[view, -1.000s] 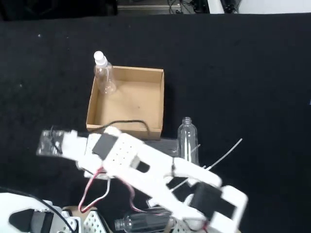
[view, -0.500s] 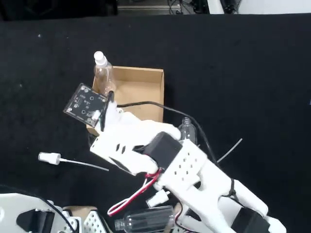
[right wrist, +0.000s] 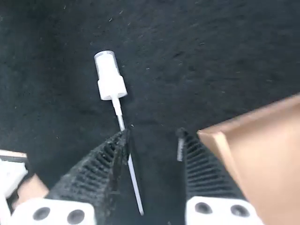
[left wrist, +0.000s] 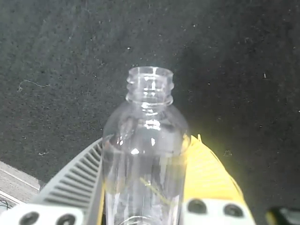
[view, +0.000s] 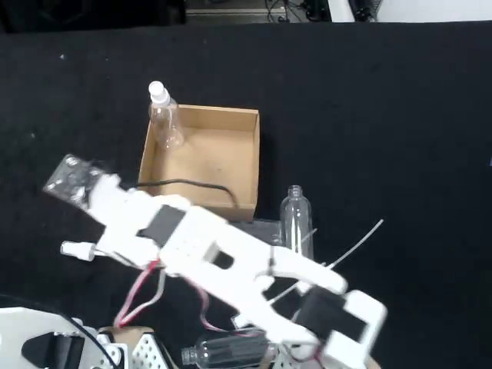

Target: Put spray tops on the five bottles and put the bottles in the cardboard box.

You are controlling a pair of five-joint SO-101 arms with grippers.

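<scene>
Right pincer point(right wrist: 153, 138) partly open, low over the black tabletop point(right wrist: 211, 56). The white plastic spray top with its thin dip tube point(right wrist: 111, 83) lies just ahead, head pointing away, tube running back beside one finger. Right arm's nearer. Left pincer point(left wrist: 146, 154) pinches a clear uncapped plastic bottle point(left wrist: 145, 124). No writing legible.

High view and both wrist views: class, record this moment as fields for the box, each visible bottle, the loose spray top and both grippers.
cardboard box: open, on the table
capped bottle: leaning in a box corner
standing bottle: upright beside the box, no top
held bottle: no top, clamped in the left gripper
loose spray top: lying on the table
right gripper: open, over the top's tube
</scene>
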